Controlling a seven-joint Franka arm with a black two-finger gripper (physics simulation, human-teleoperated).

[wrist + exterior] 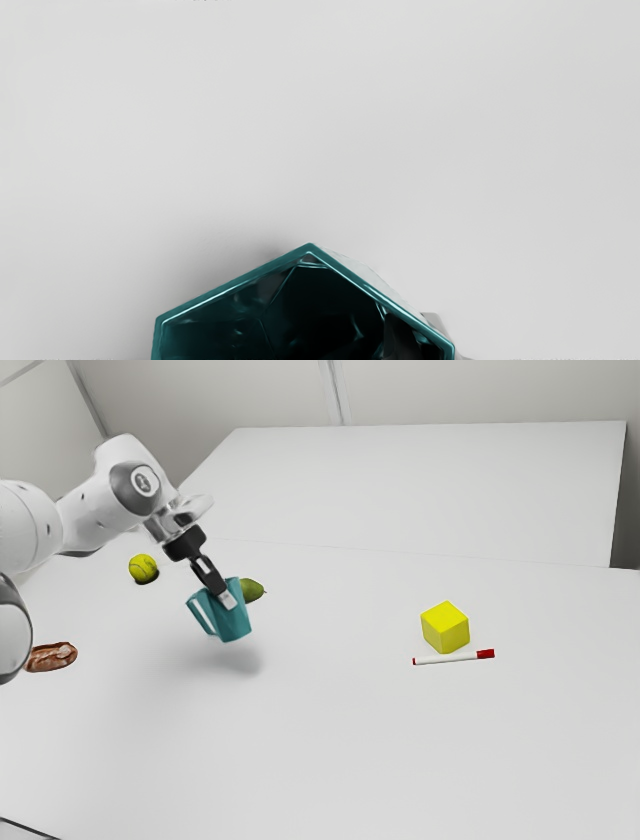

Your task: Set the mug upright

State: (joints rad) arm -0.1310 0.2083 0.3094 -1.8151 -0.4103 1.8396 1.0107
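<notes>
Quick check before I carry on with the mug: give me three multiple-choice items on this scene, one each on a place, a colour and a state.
1. Which thing lies nearest the yellow cube?
A) tennis ball
B) marker
C) green fruit

2. What colour is the mug?
A) teal
B) red
C) white

3. How is the mug now?
A) lying on its side, untouched
B) standing free, released
C) held by the end effector above the table

Key:
1. B: the exterior view shows it right beside the cube, the other two far off.
2. A: both views show teal walls.
3. C: the fingers grip its wall at the rim, and its shadow falls apart from its base.
</notes>
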